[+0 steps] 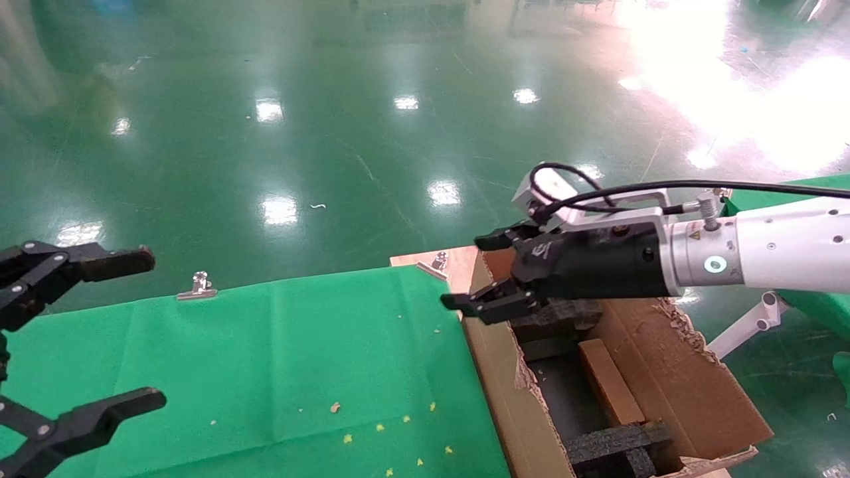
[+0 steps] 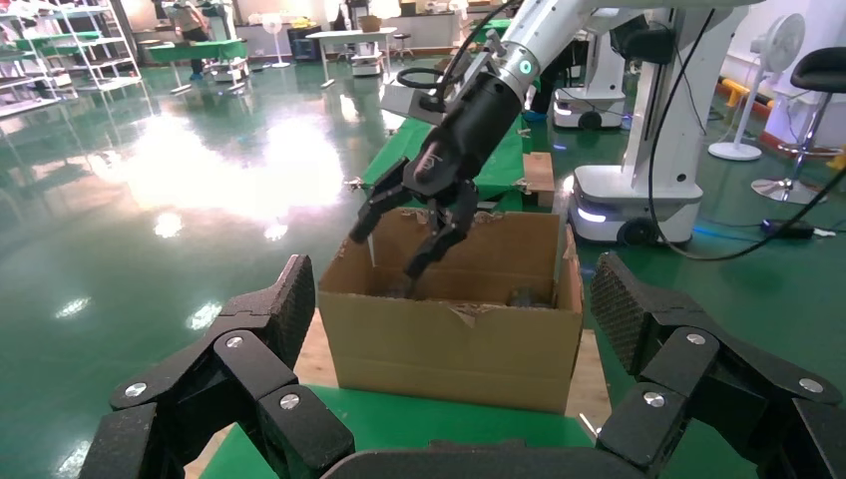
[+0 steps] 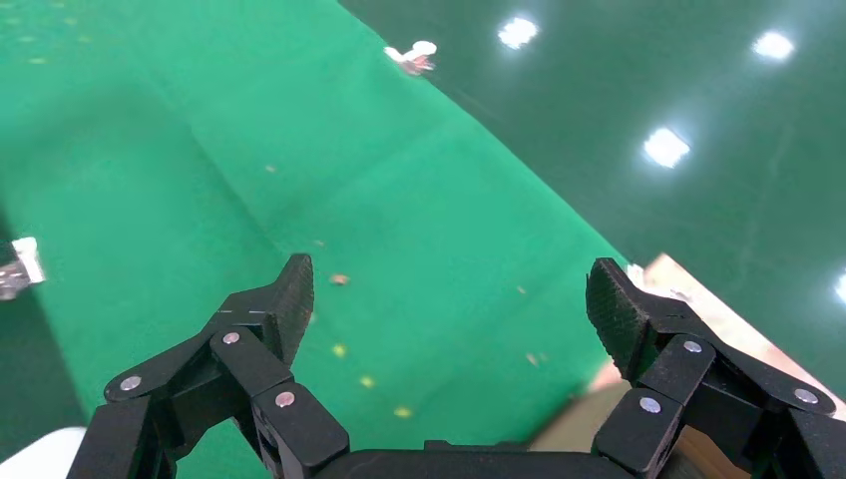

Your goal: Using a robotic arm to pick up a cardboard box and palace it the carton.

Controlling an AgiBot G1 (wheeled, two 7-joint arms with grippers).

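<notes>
Cardboard box (image 1: 609, 382) is already lying inside the carton (image 1: 690, 392), its long axis running along the carton's length, between the black foam inserts (image 1: 614, 445). Right gripper (image 1: 481, 275) is held open and empty above the carton's far end, with the box below it and nearer the robot. Left gripper (image 1: 99, 332) is parked open over the green cloth (image 1: 299, 352), well apart from the carton.

We see carton (image 1: 671, 392) right of cloth-covered table (image 1: 279, 358), touching its edge. Cardboard box (image 1: 609, 382) lies inside carton, between foam inserts (image 1: 617, 445). Right gripper (image 1: 479, 272) above carton's far-left corner; left gripper (image 1: 99, 332) at table's left.
</notes>
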